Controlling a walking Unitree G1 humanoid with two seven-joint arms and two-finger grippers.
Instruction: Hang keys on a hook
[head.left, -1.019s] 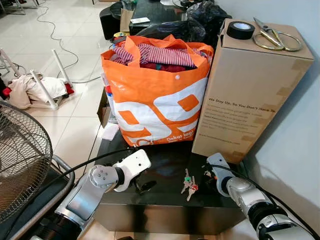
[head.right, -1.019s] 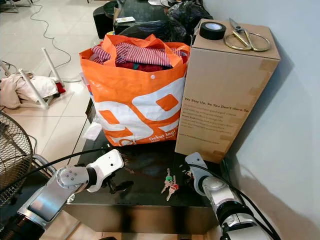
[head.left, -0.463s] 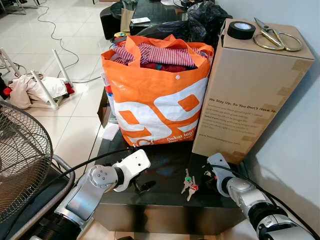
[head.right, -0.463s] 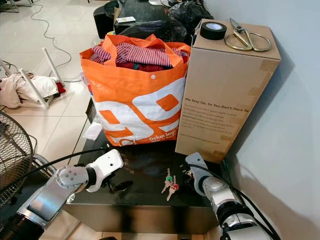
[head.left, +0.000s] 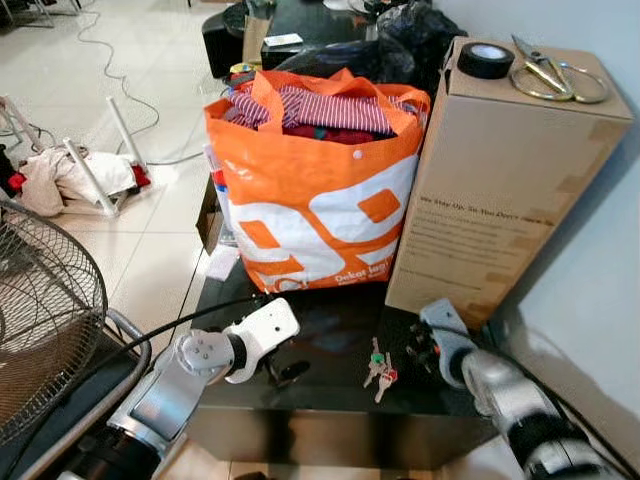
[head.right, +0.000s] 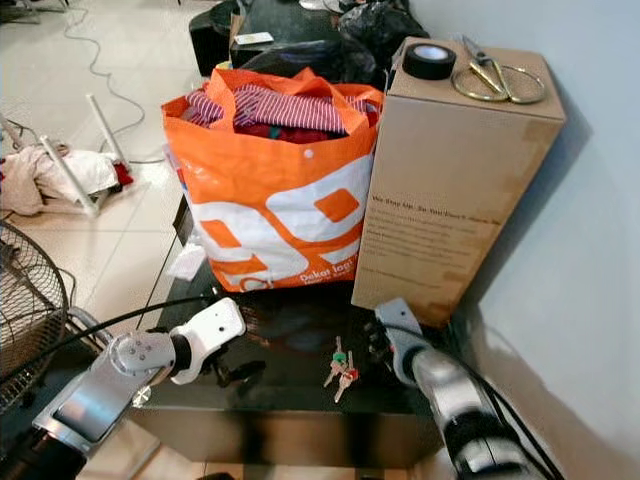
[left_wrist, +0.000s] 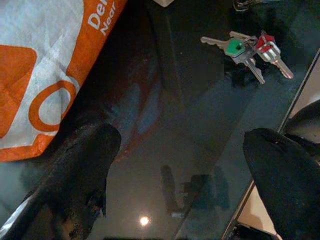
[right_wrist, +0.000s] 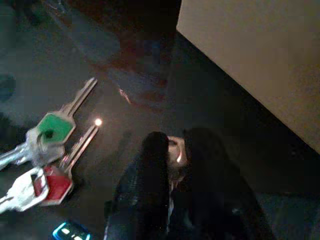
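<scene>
A small bunch of keys (head.left: 378, 364) with green and red heads lies flat on the glossy black table (head.left: 330, 405), near its front edge. My left gripper (head.left: 283, 372) rests low over the table to the left of the keys; in the left wrist view its two black fingers (left_wrist: 85, 165) stand wide apart, open, with the keys (left_wrist: 245, 50) well ahead of them. My right gripper (head.left: 420, 345) sits just right of the keys, at the foot of the cardboard box. In its wrist view the fingertips (right_wrist: 155, 150) are pressed close, shut, with a small shiny glint between them, beside the keys (right_wrist: 47, 150).
A full orange shopping bag (head.left: 315, 200) and a tall cardboard box (head.left: 490, 180) stand at the back of the table. A black tape roll (head.left: 484, 58) and scissors (head.left: 555, 78) lie on the box. A fan (head.left: 45, 310) is at my left, a grey wall at my right.
My right arm has shifted a little and now looks blurred. The keys and the left gripper stay where they were.
</scene>
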